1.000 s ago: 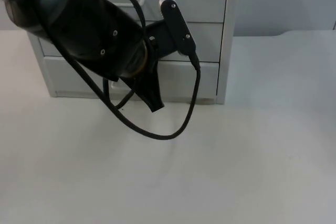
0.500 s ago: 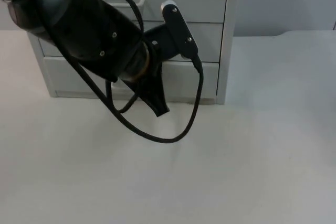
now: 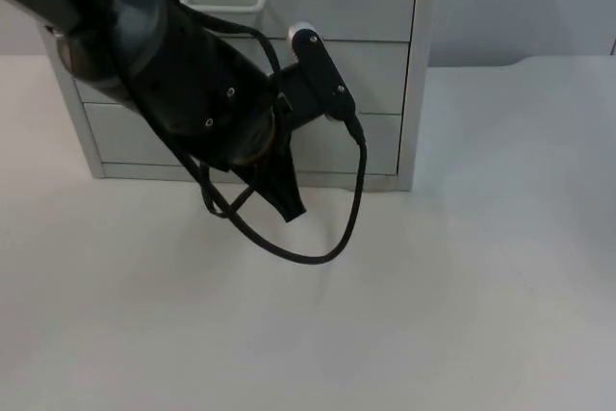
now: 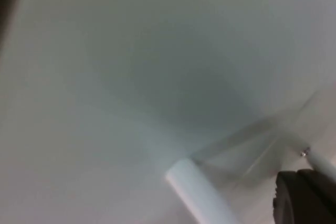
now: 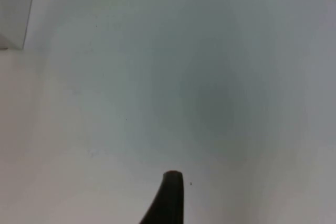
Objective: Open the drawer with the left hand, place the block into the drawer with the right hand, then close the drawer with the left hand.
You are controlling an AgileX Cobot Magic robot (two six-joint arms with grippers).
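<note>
three drawers (image 3: 318,93) stand shut; no block is in sight. left tool (image 3: 274,194) hangs low before the bottom drawer, near a handle (image 4: 197,192); its jaws are shut. hook that handle squarely, pull straight. right tool (image 5: 168,198) waits above the worktop (image 3: 433,315).

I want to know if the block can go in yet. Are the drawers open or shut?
Shut. All the drawer fronts sit flush in the cabinet, none pulled out. The left gripper hangs by the bottom drawer.
</note>
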